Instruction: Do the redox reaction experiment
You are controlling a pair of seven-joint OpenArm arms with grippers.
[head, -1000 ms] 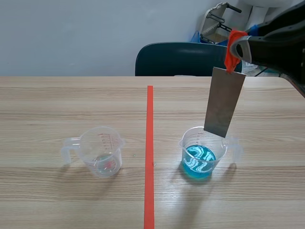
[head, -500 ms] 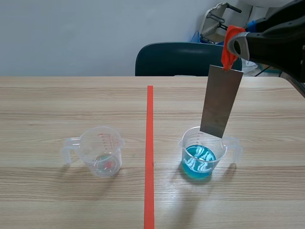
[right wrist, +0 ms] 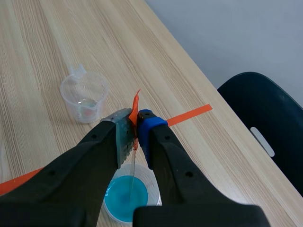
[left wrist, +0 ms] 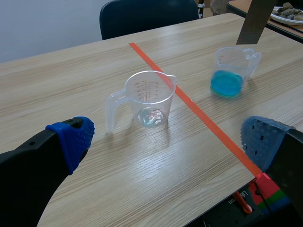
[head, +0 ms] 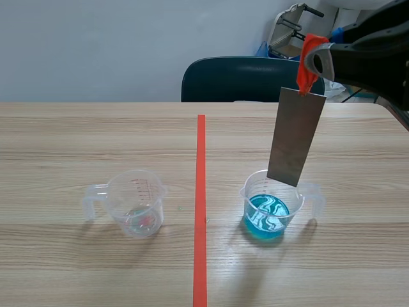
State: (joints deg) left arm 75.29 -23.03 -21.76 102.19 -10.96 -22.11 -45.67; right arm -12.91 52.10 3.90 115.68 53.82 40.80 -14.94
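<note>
Two arms: right end effector [right wrist: 134, 132] pinches metal plate [head: 296, 137] at its red tab [head: 308, 61]; left end effector [left wrist: 168, 139] spread, empty.
Metal plate: hangs over blue-solution cup [head: 268, 208], toward table's [head: 96, 128] right edge.
Clear cup [head: 135, 203]: toward left edge.
Progress: plate undipped; immersion remains.

Both arms are black, with smooth moulded shells; the right arm [head: 374, 61] shows a glossy rounded casing in the scene view; the left gripper [left wrist: 168, 137] has two thick black fingers tipped with bright blue dotted pads [left wrist: 75, 137]; the right gripper [right wrist: 135, 128] carries one grey-green pad [right wrist: 124, 135] and one blue pad [right wrist: 147, 126].
</note>
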